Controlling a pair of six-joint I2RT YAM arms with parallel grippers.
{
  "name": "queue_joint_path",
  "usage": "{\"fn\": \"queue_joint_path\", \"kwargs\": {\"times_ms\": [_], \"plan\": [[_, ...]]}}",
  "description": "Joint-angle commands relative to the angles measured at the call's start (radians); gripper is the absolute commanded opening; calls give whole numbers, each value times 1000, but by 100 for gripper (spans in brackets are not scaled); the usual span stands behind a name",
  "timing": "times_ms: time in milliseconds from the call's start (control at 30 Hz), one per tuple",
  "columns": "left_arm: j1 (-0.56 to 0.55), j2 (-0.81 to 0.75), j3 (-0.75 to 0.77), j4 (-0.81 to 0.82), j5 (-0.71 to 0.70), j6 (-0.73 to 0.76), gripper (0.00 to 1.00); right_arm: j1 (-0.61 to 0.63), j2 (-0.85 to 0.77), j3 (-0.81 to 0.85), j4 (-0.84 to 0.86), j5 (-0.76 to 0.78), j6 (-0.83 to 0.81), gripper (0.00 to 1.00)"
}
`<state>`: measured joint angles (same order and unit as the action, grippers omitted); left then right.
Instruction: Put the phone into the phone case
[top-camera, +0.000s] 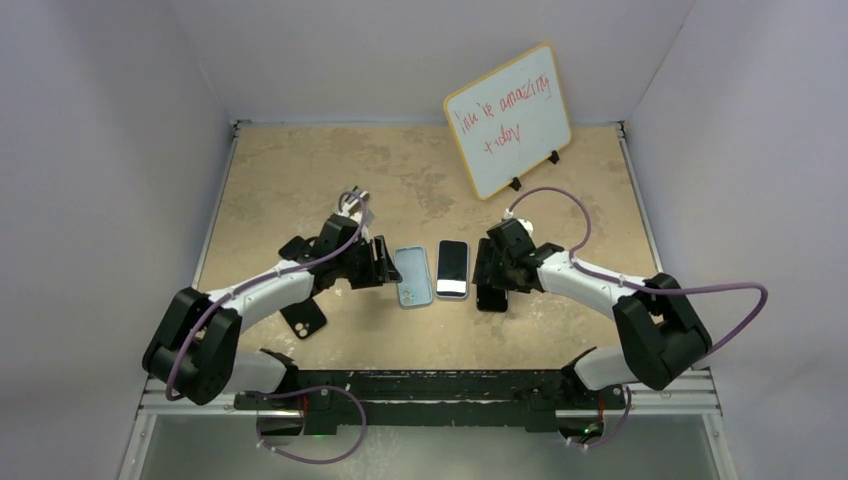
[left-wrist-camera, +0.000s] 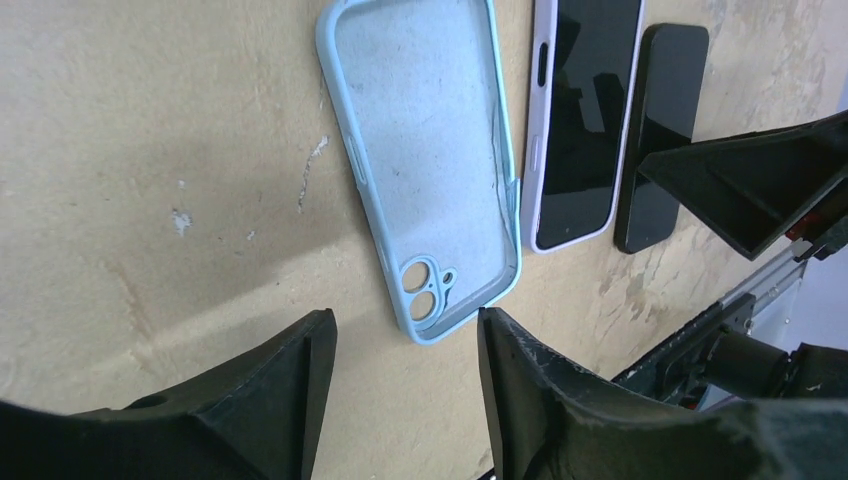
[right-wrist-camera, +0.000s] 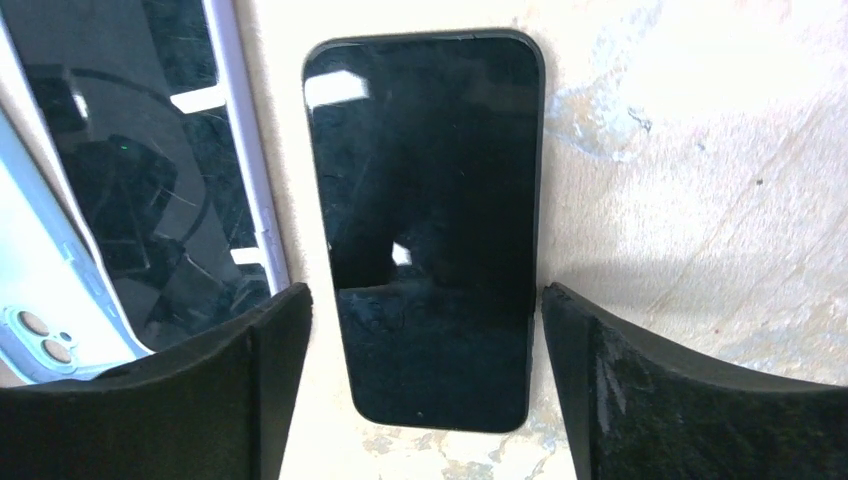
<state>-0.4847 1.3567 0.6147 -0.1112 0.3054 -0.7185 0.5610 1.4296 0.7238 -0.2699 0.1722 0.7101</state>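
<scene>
— Top external view, entry one?
— Phone case (top-camera: 413, 276). Light blue, flat on the table (top-camera: 300, 180) with its hollow side up and the camera cut-outs at the near end. It lies mid-table, between the two grippers.

— Entry two?
— Pale-edged phone (top-camera: 452, 268). Flat, screen up, just right of the case with long edges parallel. Whether the two touch cannot be told.

— Entry three?
— Black phone (right-wrist-camera: 435, 230). Flat, glossy face up, just right of the pale-edged phone with a strip of table between them. From above it is mostly hidden under the right arm.

— Left gripper (top-camera: 382, 262)?
— Low over the table at the case's left side. The jaws stand moderately apart and hold nothing. In its wrist view the camera end of the case lies just beyond the fingertips, in line with the gap.

— Right gripper (top-camera: 490, 290)?
— Jaws spread wide, one finger on each side of the black phone's near half. A sliver of table shows along both edges, so nothing is clamped.

— Remaining stock?
— Black case (top-camera: 303, 318), flat beside the left arm, near-left of the table. Whiteboard (top-camera: 510, 120), propped tilted at the far edge, with red handwriting.
</scene>
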Motion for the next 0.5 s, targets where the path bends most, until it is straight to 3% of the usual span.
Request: {"fn": "queue_joint_path", "kwargs": {"times_ms": [0, 467], "plan": [[4, -68, 76, -86, -91, 71, 58, 2, -46, -19, 96, 25, -44, 89], [4, -152, 147, -208, -179, 108, 64, 33, 53, 4, 82, 93, -58, 89]]}}
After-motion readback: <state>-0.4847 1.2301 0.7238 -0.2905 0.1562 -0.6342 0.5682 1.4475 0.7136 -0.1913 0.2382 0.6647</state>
